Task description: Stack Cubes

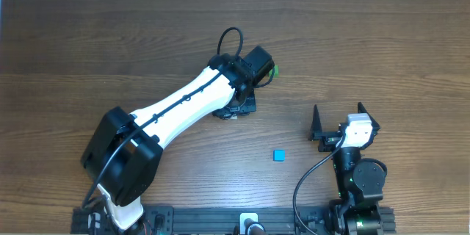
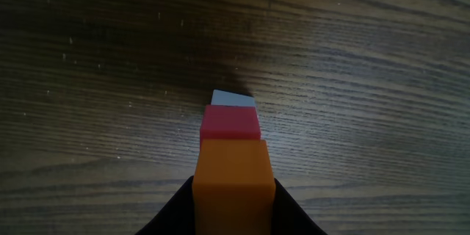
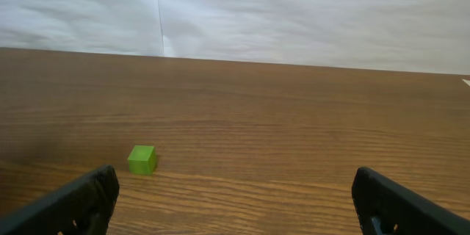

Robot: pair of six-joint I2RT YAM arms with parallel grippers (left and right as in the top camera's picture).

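Note:
My left gripper (image 2: 233, 209) is shut on an orange cube (image 2: 233, 176), with one dark finger on each side of it. The orange cube lies in line over a red cube (image 2: 229, 124), and a white cube (image 2: 233, 100) peeks out beneath that. In the top view the left gripper (image 1: 235, 109) points down at mid-table, hiding this stack. A blue cube (image 1: 279, 155) lies alone nearer the front. A green cube (image 3: 142, 159) sits farther back, partly hidden by the left wrist (image 1: 273, 73). My right gripper (image 1: 339, 123) stands open and empty near its base, right of the blue cube.
The wooden table (image 1: 110, 37) stretches bare to the left and the back. A pale wall (image 3: 294, 15) rises behind the table's far edge. The left arm (image 1: 183, 106) lies diagonally across the left-centre.

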